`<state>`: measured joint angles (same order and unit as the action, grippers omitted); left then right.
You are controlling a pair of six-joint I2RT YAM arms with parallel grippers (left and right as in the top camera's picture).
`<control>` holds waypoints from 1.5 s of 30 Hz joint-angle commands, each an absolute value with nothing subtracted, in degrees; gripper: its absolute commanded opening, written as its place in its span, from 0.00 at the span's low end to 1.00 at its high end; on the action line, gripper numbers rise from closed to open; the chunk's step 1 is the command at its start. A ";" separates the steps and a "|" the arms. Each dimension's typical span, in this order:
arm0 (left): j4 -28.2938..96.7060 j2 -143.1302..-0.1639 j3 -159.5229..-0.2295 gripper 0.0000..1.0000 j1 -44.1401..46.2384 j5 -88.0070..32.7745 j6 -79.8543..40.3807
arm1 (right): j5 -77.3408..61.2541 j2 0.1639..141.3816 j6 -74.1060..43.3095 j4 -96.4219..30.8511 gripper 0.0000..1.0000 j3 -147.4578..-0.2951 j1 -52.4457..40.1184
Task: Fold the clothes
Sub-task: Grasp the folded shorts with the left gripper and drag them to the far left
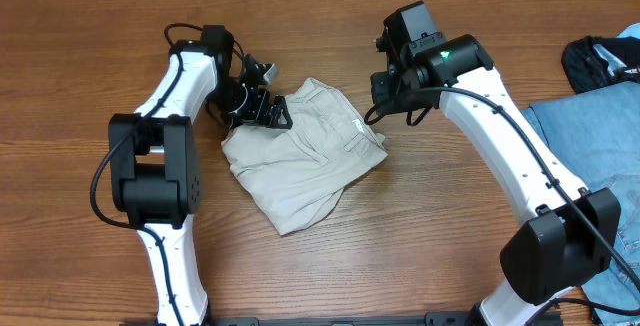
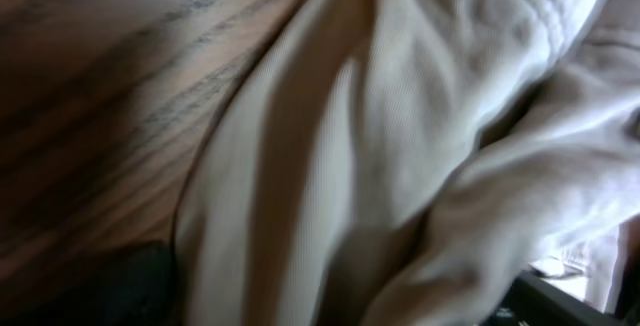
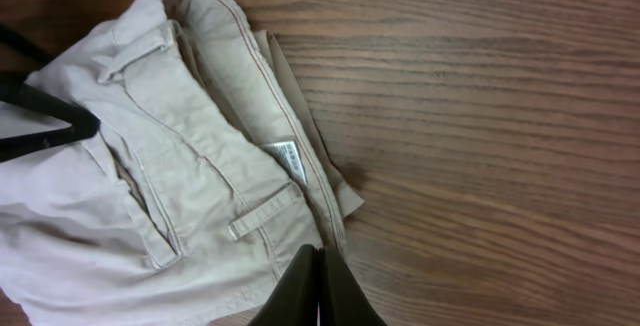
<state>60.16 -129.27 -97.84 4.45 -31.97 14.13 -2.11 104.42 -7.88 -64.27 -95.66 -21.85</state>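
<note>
On the tabletop (image 1: 420, 246), pinch the soft, light shorts (image 1: 300, 161) by the upper-left edge, left fingers (image 1: 268, 112) spread, right fingers (image 3: 298, 288) clenched empty

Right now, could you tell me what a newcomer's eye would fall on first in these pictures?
The pale beige, wrinkled cotton shorts lie bunched on the brown wooden table, waistband toward the right arm. The left gripper sits at their upper-left edge, while the shut right gripper hovers beside the waistband. Blue denim cloth lies at the far right.
</note>
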 commanded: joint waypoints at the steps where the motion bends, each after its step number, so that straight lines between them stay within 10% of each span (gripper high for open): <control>1: 61.84 -134.04 -97.69 0.87 5.06 -33.28 16.14 | -1.80 103.50 -8.62 -64.64 0.05 -96.90 -22.11; 9: 66.04 -134.87 -98.10 0.04 4.54 -30.83 18.00 | -1.78 103.50 -8.62 -64.71 0.05 -96.90 -22.11; 38: 42.37 -121.49 -100.25 0.04 -37.45 -19.75 5.56 | -2.85 103.48 -9.26 -66.72 0.04 -96.90 -22.11; 41: 40.49 -121.49 -100.25 0.18 -37.45 -17.15 5.54 | -2.87 103.48 -9.89 -66.65 0.04 -96.90 -22.11; 43: 40.18 -121.49 -100.25 1.00 -37.47 -14.46 3.84 | -2.96 103.48 -10.57 -66.30 0.04 -96.90 -22.11; 45: 40.38 -121.47 -100.25 1.00 -37.47 -10.02 1.30 | -3.40 103.48 -10.66 -65.60 0.10 -96.90 -22.11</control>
